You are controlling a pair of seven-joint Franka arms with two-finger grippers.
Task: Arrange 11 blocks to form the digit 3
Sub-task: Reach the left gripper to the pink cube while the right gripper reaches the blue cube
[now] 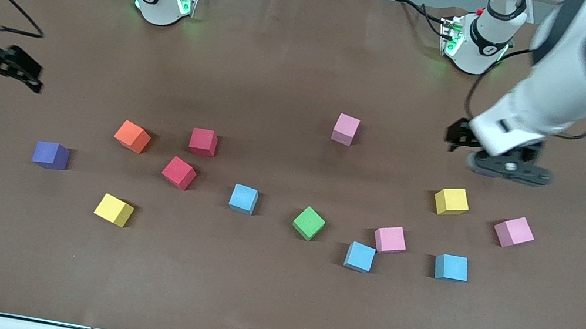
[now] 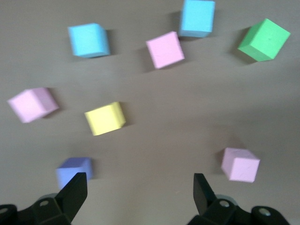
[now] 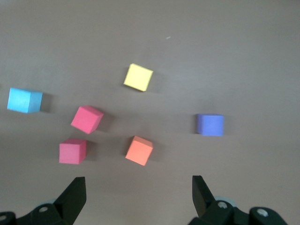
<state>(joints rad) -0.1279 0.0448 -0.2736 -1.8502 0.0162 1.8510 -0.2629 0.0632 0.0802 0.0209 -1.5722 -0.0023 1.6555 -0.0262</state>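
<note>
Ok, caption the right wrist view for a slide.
Open right gripper above scattered blocks: orange, two red, yellow.

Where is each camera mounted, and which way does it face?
Front view: high across the table, facing the arm bases; shows the left end effector and right end effector.
Left wrist view: on the left wrist, looking down past its open fingers at the yellow block.
Right wrist view: likewise on the right wrist, over the orange block.
Shared: front view shows both blocks too.

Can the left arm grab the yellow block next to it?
Probably yes: the left gripper hangs open near that yellow block, which stands apart from other cubes, nothing covering it.
</note>
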